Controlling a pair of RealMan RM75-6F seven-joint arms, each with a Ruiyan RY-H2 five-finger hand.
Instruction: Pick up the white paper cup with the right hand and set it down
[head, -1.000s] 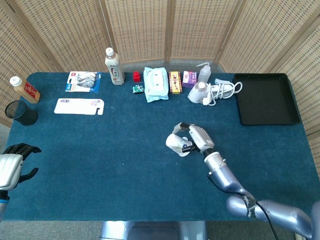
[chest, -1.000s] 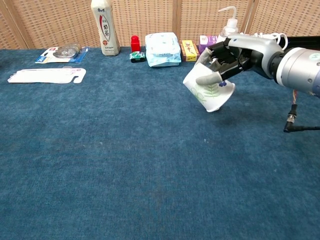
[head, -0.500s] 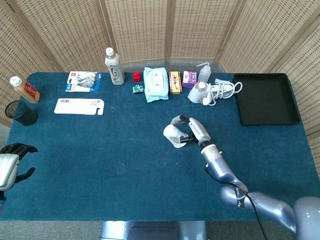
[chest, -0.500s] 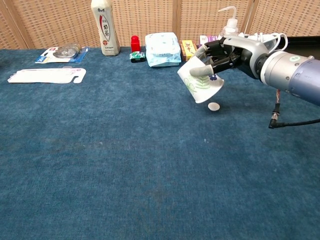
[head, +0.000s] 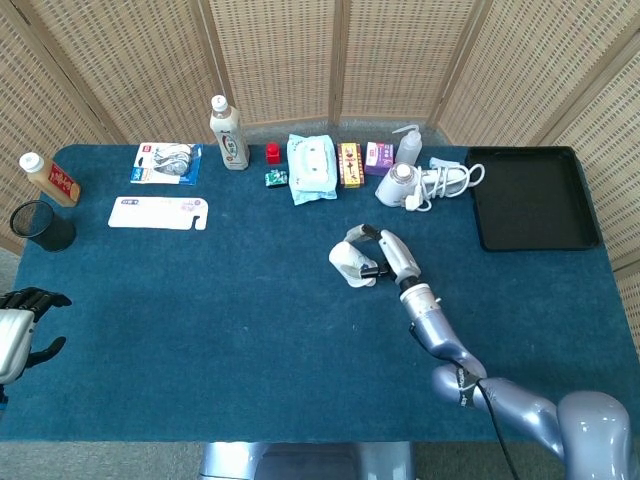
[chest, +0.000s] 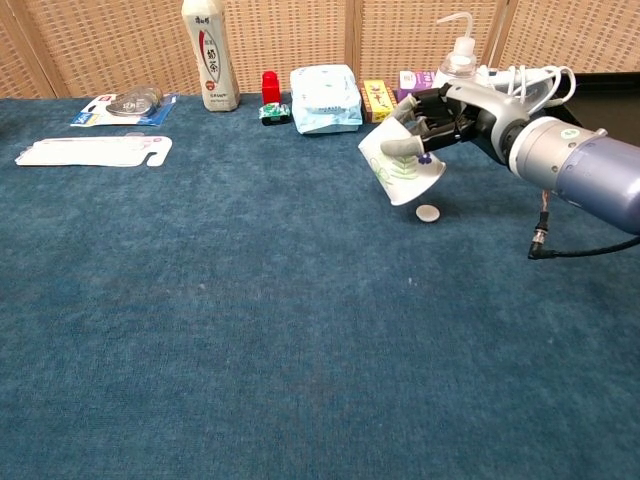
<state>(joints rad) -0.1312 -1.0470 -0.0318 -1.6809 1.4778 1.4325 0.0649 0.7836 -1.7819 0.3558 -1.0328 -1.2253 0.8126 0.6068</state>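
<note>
Since the earlier frames the right robot hand (chest: 432, 117) has carried the white paper cup (chest: 400, 170) slightly farther from the robot, toward the row of goods, and a small white disc (chest: 428, 213) now lies on the tabletop (chest: 250, 330) just below the cup. The right robot hand grips the cup, tilted, its green leaf print facing the chest camera; whether the base touches the tabletop cannot be told. Beyond the hand stand a white bottle (chest: 210, 55) with a red-lettered label, unreadable at this size, a wipes pack (chest: 325, 98), small printed boxes (chest: 378, 100) and a spray bottle (chest: 458, 52). The left robot hand (head: 22, 325), at the far left tabletop edge, holds nothing, fingers apart, much as before.
</note>
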